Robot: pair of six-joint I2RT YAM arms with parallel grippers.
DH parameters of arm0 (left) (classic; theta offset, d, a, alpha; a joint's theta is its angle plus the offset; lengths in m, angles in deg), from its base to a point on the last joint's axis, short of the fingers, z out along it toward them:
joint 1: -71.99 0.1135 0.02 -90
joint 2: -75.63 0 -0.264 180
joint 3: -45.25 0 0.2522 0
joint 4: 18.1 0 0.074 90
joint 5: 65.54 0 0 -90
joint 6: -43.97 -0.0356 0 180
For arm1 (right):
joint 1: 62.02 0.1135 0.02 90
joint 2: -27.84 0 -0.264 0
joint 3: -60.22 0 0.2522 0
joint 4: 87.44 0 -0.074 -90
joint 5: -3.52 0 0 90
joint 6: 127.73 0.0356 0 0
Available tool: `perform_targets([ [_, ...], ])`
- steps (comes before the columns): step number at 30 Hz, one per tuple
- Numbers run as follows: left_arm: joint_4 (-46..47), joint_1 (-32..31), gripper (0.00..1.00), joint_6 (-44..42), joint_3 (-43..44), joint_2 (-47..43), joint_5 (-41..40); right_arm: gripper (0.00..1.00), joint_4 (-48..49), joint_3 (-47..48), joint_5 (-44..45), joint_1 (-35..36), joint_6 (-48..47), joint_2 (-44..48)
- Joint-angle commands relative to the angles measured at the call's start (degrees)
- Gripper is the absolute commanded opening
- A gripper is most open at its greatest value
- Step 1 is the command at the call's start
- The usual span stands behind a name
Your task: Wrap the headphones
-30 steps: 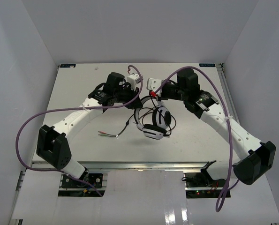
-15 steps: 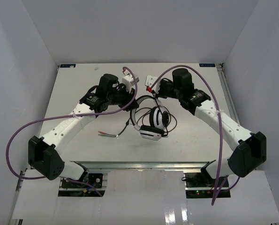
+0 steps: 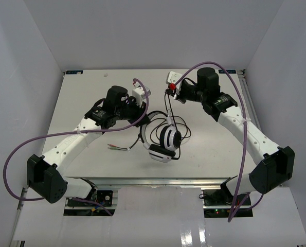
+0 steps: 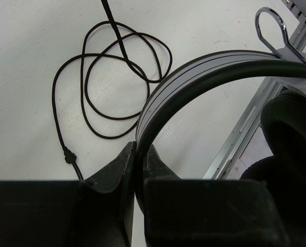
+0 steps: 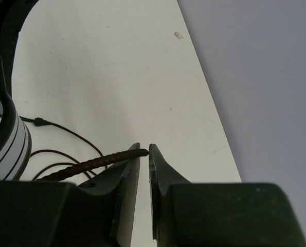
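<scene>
The headphones sit mid-table, white-and-black, with the ear cups toward the near side. My left gripper is shut on the headband, which runs straight out from between its jaws. The thin black cord lies in loose loops on the table beyond it. The cord's coloured plugs rest to the left. My right gripper is up at the back. Its jaws stand a narrow slit apart, and a braided stretch of cord lies across the fingertips.
Purple arm cables arch over both arms. A metal rail marks the table's edge in the left wrist view. The white table is boxed in by light walls on three sides.
My left arm has pulled the headphones toward the near side. My right gripper has moved back with the cord, and its jaws have parted slightly.
</scene>
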Motion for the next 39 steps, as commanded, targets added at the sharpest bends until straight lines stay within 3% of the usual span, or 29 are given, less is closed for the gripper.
perform_targets([
  [1,1.91,-0.44,0.00,0.72,1.12,-3.15,4.78,0.08,1.53,2.84,-3.18,-0.26,2.33,-0.51],
  [16,2.35,-2.25,0.00,0.48,5.71,2.02,5.12,0.08,1.11,1.78,3.23,3.65,1.88,-3.27],
  [24,2.35,-2.49,0.00,0.49,5.40,-0.56,4.09,0.08,1.56,-0.98,7.35,3.36,1.19,-4.18],
  [39,3.84,-2.49,0.00,2.94,3.49,-8.76,1.10,0.08,2.38,-3.18,-4.35,-1.37,8.84,-3.24],
])
